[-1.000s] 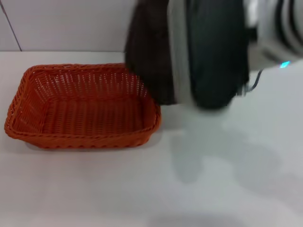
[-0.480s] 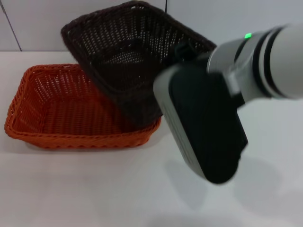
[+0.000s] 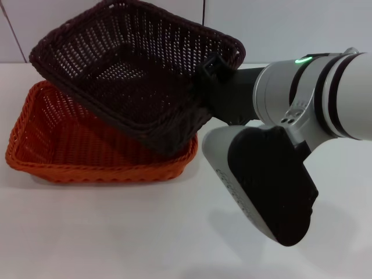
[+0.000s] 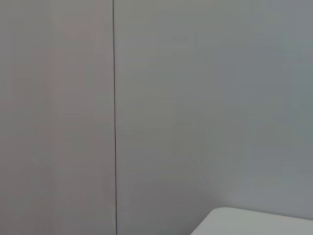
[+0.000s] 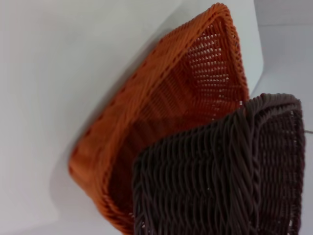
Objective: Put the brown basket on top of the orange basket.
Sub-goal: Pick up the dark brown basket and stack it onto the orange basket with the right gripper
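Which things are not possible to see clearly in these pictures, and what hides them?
- Right gripper: in the head view its fingers sit behind the brown basket rim; its grip cannot be seen.
- Orange basket: the tilted brown basket covers its far right part; contact between them is unclear.
- Left gripper: no view shows it; the left wrist view shows only wall and a table corner.
- Right wrist view: the frame edge cuts off both baskets.

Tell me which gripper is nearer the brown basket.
Right. The right gripper grips the brown basket at its right rim, tilted above the orange basket. The left gripper is out of view; its camera shows only wall and a table corner.
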Tool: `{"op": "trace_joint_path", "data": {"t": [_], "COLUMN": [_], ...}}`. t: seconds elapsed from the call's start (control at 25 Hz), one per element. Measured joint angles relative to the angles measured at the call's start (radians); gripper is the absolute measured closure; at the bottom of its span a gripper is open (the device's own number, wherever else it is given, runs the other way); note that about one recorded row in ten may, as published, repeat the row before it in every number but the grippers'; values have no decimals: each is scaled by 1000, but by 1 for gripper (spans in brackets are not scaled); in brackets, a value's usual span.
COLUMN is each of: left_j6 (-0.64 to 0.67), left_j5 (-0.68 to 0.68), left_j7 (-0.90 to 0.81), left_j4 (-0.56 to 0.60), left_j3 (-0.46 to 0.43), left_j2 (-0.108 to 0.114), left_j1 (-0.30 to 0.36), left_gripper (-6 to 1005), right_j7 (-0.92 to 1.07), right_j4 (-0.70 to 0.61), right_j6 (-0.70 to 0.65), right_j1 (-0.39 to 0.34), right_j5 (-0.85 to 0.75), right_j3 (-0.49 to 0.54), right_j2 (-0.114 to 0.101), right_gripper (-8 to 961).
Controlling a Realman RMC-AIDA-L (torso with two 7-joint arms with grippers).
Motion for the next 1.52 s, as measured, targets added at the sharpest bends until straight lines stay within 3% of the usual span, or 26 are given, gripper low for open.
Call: {"op": "trace_joint_path", "data": {"t": [0.24,0.64,1.2,1.52], "left_j6": [-25,-37,-53,-56], "left_j5": [0,-5,-8,-8], "left_j7": [0,0,0,0], "left_j4": [0,0,0,0], "left_j3": [-3,-5,0,0], "left_j2": [-1,-2,-2,-2], "left_j1": [-8,-23,-27,-29], "left_gripper": [336,336,336,336], "right_j7": [-147,-229,-304,-294], "right_j4": [61,134,219,217], "right_j6": [167,321,376,387], "right_j1": [-71,-91,-83,-123], "right_j5": [2,8,101,86], "right_j3": [-37,-58,-31,-37], "right_j2": [-1,-8,-16,-24], "right_gripper": [753,751,748,747]}}
